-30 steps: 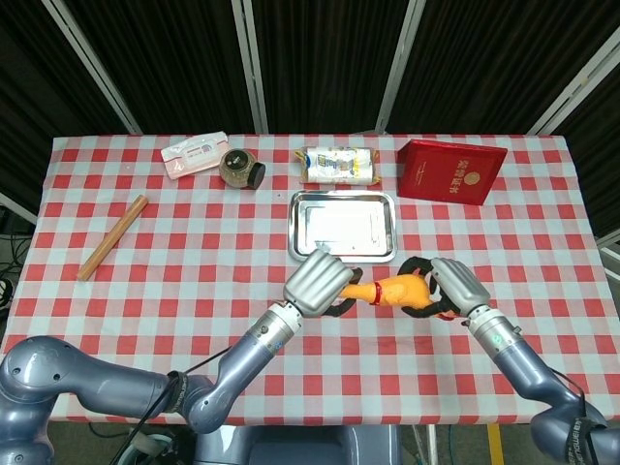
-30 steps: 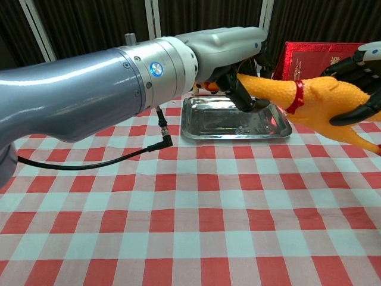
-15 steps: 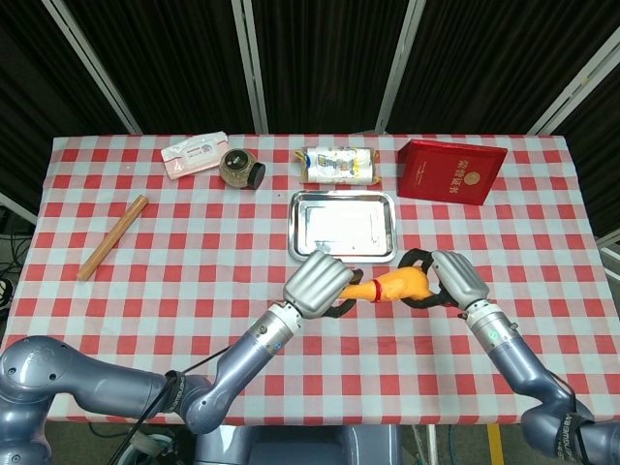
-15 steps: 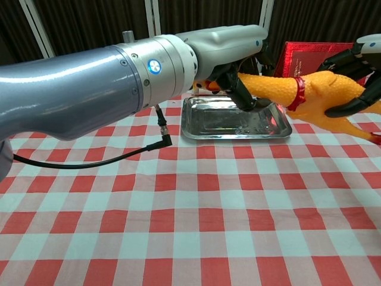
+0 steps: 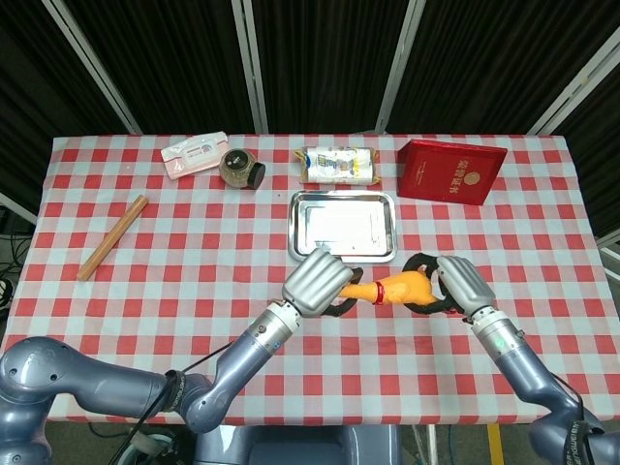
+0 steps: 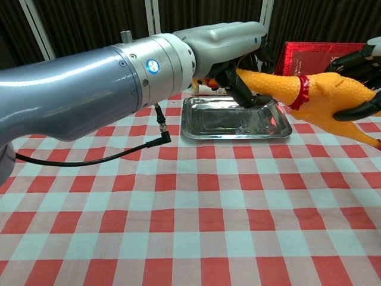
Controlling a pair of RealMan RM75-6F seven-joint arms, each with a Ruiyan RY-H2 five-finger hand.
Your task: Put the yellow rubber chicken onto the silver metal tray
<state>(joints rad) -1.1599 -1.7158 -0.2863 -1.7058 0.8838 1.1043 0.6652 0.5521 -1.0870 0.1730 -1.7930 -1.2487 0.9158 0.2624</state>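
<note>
The yellow rubber chicken (image 5: pixel 402 289) (image 6: pixel 309 98), with a red band at its neck, hangs above the tablecloth just in front of the silver metal tray (image 5: pixel 343 225) (image 6: pixel 235 122). My left hand (image 5: pixel 318 281) (image 6: pixel 229 50) grips its head and neck end. My right hand (image 5: pixel 458 284) (image 6: pixel 363 77) is letting go of its fat body on the other side. The tray has nothing in it and lies behind the chicken, toward the back of the table.
At the back stand a red box (image 5: pixel 451 171), a foil snack packet (image 5: pixel 335 165), a dark jar (image 5: pixel 239 169) and a pink-white pack (image 5: pixel 194 153). A wooden stick (image 5: pixel 112 236) lies at the left. A black cable (image 6: pixel 89 161) trails from my left arm.
The chicken, held by the left hand, has hardly moved; only the right hand has shifted slightly. The left hand keeps its hold; the right hand is letting go.
</note>
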